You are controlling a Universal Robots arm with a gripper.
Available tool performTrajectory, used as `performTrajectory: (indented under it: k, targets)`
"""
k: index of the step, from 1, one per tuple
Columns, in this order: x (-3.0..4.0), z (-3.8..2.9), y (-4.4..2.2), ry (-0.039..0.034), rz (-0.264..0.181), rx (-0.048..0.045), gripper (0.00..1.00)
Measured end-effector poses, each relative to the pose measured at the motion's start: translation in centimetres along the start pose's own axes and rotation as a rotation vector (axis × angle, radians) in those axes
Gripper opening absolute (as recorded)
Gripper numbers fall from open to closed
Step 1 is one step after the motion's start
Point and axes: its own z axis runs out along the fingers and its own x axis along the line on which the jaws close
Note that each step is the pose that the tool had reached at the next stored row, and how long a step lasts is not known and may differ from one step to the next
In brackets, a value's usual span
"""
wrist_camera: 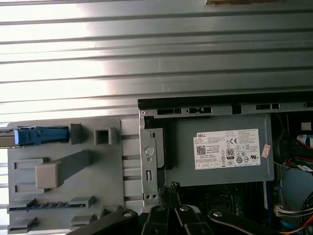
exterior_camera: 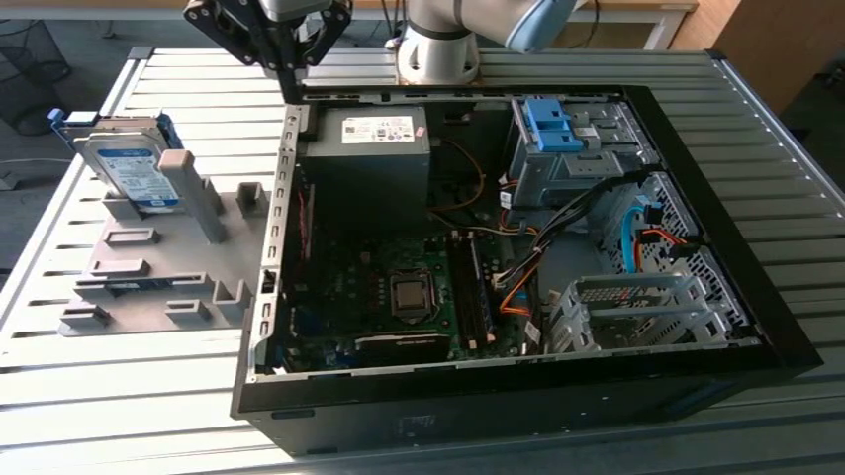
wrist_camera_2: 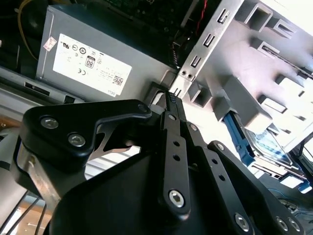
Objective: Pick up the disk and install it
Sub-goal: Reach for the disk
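Closed, fingertips pressed together with nothing between them: the gripper [exterior_camera: 287, 91], hanging over the far rim of the open computer case [exterior_camera: 779, 327], at the case's far corner on the exterior view's left. Same shut tips in both wrist views, just above the case's metal edge.

Well apart from the gripper, further to the exterior view's left: the disk [exterior_camera: 133, 163], standing on edge and tilted a little at the far end of a grey fixture plate [exterior_camera: 198, 282]. White label with a blue lower band facing the near side, blue rails along its edges. Untouched, not yet in the case. In the first wrist view, edge-on at the plate's end: the disk's blue rail [wrist_camera: 41, 135].

Inside the case, near the gripper: the dark grey power supply [exterior_camera: 370, 163] with a white sticker. Toward the exterior view's right, a metal drive cage with a blue latch [exterior_camera: 548, 124]; nearer, a perforated metal bay [exterior_camera: 634, 312]. Under it all, a slatted metal table [exterior_camera: 595, 64].
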Motion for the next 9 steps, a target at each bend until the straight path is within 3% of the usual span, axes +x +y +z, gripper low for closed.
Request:
performTrajectory:
  k: [9]
  targets:
    - [1.05,0.01,0.16,-0.0001,0.000,0.0000,0.11]
